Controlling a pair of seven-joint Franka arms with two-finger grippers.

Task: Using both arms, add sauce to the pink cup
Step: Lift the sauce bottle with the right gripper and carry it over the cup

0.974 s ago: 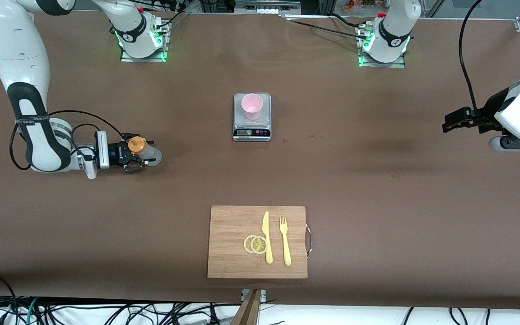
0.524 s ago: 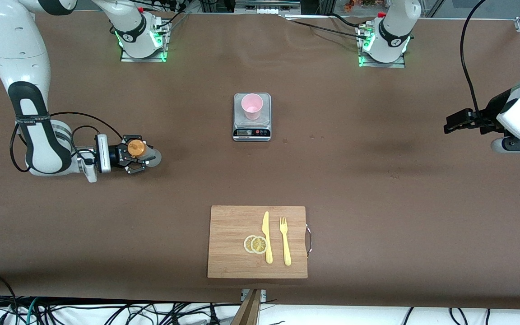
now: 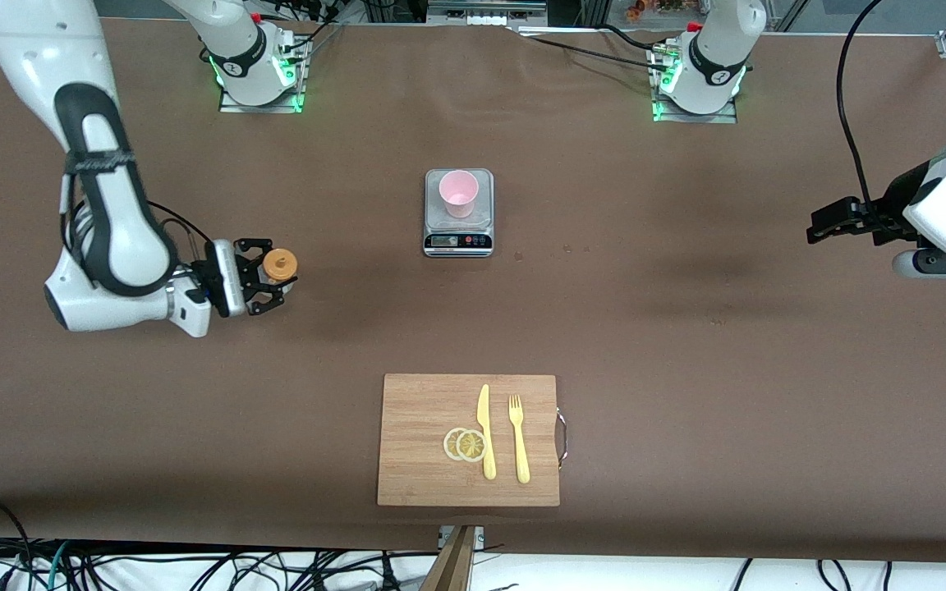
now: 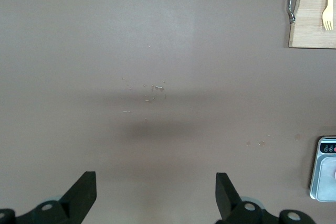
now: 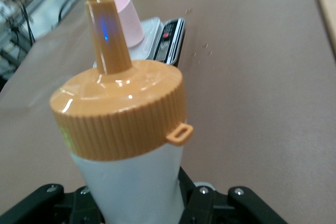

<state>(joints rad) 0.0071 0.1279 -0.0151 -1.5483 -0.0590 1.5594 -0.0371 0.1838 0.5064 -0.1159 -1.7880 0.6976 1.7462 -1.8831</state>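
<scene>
— While the right gripper (image 3: 269, 277) clamps the sauce (image 3: 280, 264) upright above the table toward the right arm's end, what counts most in carrying it?

— Keeping the orange nozzle up, I'd judge. In the right wrist view the sauce (image 5: 128, 150) sits squarely between the fingers, so the hold looks sound; a slow, level carry should stop any dribble.

— And the target?

— The pink cup (image 3: 458, 194) stands on the grey scale (image 3: 458, 238), mid-table and farther from the front camera than the cutting board (image 3: 424, 443) with its lemon slices (image 3: 465, 444), knife (image 3: 485, 431) and fork (image 3: 518, 437). Tip only once the nozzle is over the rim.

— The other arm?

— The left gripper (image 3: 834, 220) waits over the table's left-arm end, fingers (image 4: 84, 195) spread wide and empty. It could steady the cup.
</scene>
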